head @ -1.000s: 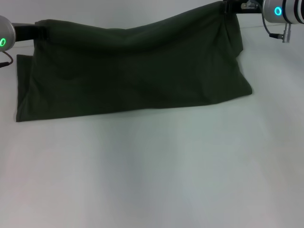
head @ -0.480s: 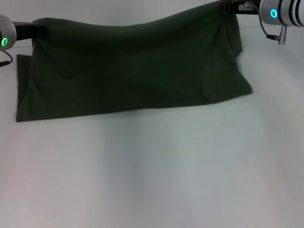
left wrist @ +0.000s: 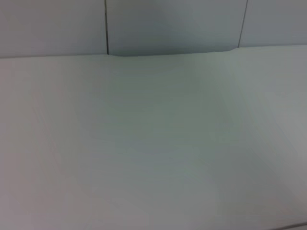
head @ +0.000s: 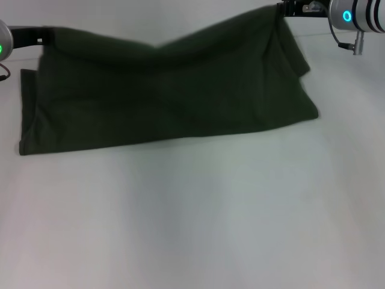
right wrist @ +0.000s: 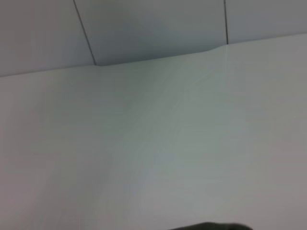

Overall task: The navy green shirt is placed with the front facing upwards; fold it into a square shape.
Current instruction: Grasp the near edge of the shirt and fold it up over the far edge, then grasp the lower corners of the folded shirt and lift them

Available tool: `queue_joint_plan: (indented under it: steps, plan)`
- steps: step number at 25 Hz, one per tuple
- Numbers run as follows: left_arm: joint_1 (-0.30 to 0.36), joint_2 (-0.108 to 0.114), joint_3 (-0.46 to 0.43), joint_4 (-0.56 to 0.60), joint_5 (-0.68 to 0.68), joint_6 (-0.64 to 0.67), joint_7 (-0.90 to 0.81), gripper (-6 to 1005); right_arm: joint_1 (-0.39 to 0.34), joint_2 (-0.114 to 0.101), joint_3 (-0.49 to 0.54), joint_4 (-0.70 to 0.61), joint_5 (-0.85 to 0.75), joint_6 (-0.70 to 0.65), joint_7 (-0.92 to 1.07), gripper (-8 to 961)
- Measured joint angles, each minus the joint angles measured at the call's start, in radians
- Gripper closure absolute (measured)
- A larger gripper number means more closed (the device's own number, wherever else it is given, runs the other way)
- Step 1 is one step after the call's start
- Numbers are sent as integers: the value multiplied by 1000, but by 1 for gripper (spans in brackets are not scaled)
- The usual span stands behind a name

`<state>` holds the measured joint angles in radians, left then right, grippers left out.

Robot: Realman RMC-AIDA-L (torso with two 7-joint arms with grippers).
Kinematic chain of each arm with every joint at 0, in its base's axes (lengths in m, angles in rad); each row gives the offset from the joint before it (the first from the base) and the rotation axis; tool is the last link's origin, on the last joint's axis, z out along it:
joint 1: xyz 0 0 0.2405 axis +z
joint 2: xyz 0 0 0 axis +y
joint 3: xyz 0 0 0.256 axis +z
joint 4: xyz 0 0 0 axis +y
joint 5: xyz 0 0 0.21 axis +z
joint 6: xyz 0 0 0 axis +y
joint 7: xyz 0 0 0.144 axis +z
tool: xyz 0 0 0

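- Shirt point(head: 168, 96): dark green, on the white table point(head: 192, 229), far edge lifted; head view only.
- Left gripper point(head: 43, 37) and right gripper point(head: 284, 8) are each opening to let go of a far corner.
- No lettering visible.

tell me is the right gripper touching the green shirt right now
Touching. In the head view the right gripper meets the raised upper corner of the green shirt, and the cloth hangs down from it with no gap showing.

White table point(head: 210, 229) (panelled wall point(left wrist: 168, 24) behind)
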<state>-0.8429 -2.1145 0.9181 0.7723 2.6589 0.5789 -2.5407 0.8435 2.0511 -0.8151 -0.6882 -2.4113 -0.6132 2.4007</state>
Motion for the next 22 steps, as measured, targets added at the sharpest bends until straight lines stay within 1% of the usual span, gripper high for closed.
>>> queue_joint_plan:
  steps: [7,13,18,21,22]
  plan:
    - [2,0,7,1,1,0,0,749,2,-12,-13,-7,-3,0,0,737]
    - [3,-2,3,6,3,2,-1,541,6,-21,-13,-8,-3,-12,3,532]
    - [5,-1,1,11,1,26,-1,305,5,-32,-11,-13,-2,-61,8,484]
    - [13,10,-25,48,-18,131,-2,231,-11,-47,5,-57,3,-187,12,485]
    - [18,17,-47,72,-25,197,-2,206,-23,-51,17,-89,5,-247,13,485]
